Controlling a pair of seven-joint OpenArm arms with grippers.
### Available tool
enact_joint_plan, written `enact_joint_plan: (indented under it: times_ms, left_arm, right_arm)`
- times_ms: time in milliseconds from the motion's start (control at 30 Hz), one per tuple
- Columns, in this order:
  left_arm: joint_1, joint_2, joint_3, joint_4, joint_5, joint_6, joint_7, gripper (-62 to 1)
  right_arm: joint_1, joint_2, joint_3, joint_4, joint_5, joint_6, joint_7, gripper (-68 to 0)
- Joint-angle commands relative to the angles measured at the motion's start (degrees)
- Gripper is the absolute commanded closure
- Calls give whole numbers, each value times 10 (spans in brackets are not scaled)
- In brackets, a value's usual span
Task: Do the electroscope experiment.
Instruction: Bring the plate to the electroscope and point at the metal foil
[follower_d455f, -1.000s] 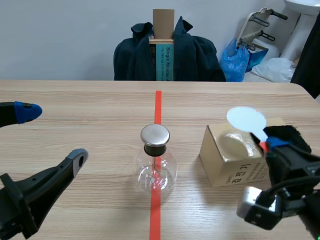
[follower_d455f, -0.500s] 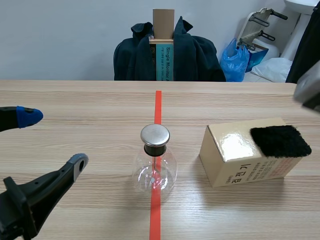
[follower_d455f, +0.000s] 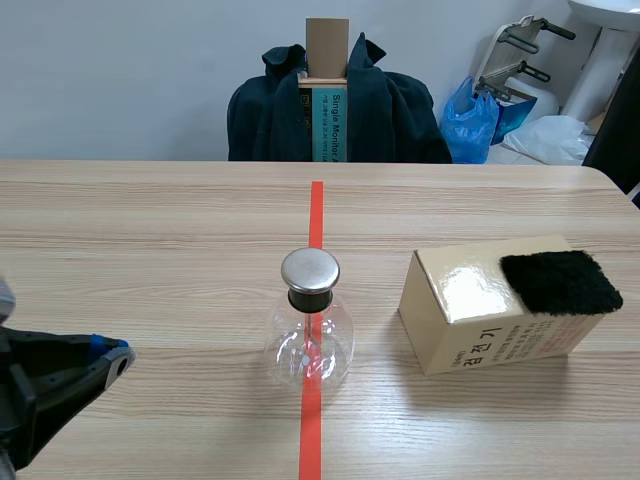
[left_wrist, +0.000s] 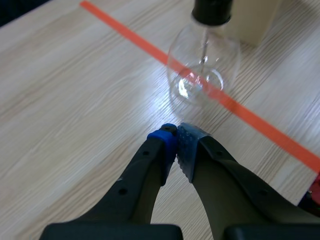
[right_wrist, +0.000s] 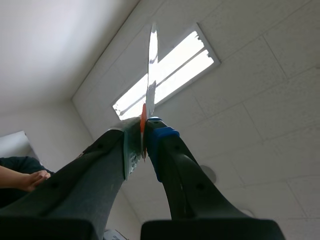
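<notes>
The electroscope, a clear glass flask (follower_d455f: 310, 340) with a metal cap (follower_d455f: 310, 270), stands on the red tape line at the table's middle. My left gripper (follower_d455f: 112, 357) is moving low at the near left, shut on nothing; in the left wrist view its fingertips meet (left_wrist: 176, 135) just short of the flask (left_wrist: 202, 75). A tan box (follower_d455f: 470, 325) to the flask's right carries a black fur pad (follower_d455f: 560, 282). The right arm is outside the scene view. In its wrist view my right gripper (right_wrist: 144, 132) points up at the ceiling, shut on the orange stem of a thin disc paddle (right_wrist: 152, 65) seen edge-on.
Behind the table's far edge stands a chair draped with a dark jacket (follower_d455f: 390, 105), holding a cardboard box (follower_d455f: 327, 45). A blue plastic bag (follower_d455f: 470, 120) lies at the back right. A person's hand (right_wrist: 25, 181) shows beside the right gripper.
My left gripper has gone from wide open to shut and dropped lower. The right arm, with the disc paddle, has lifted away from the box and left the scene view.
</notes>
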Motion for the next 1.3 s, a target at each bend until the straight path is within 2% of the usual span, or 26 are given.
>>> enact_joint_plan:
  times_ms: [0,167,333,633,733,767,867,1000,1100,1267]
  left_arm:
    - [-42,0,24,-25,-8,1,-20,-27]
    - [-131,0,93,-122,-5,-1,-78,-28]
    - [-194,5,161,-188,23,-15,-126,-30]
    - [-264,41,233,-259,25,-11,-130,-30]
    - [-280,54,245,-280,37,-5,-130,-30]
    - [-283,58,247,-285,40,-4,-130,-30]
    - [-289,70,247,-300,41,-1,-131,-30]
    - [-292,79,247,-306,41,7,-137,-30]
    - [-292,79,247,-306,41,7,-144,-30]
    - [-292,79,247,-306,41,7,-143,-30]
  right_arm:
    - [8,4,10,7,10,-33,-5,-10]
    - [8,4,32,32,21,-33,-20,-10]
    - [8,3,37,34,21,-33,-22,-10]
    - [8,-7,33,34,52,-33,-12,-8]
    - [8,-7,18,31,55,-33,-12,-8]
    - [8,-7,12,30,55,-25,-10,-8]
    - [15,-8,-17,22,60,6,2,-8]
    - [52,-25,-83,-8,60,20,28,-8]
    - [82,-44,-143,-52,31,38,48,-9]
    - [120,-69,-237,-151,-21,39,85,-8]
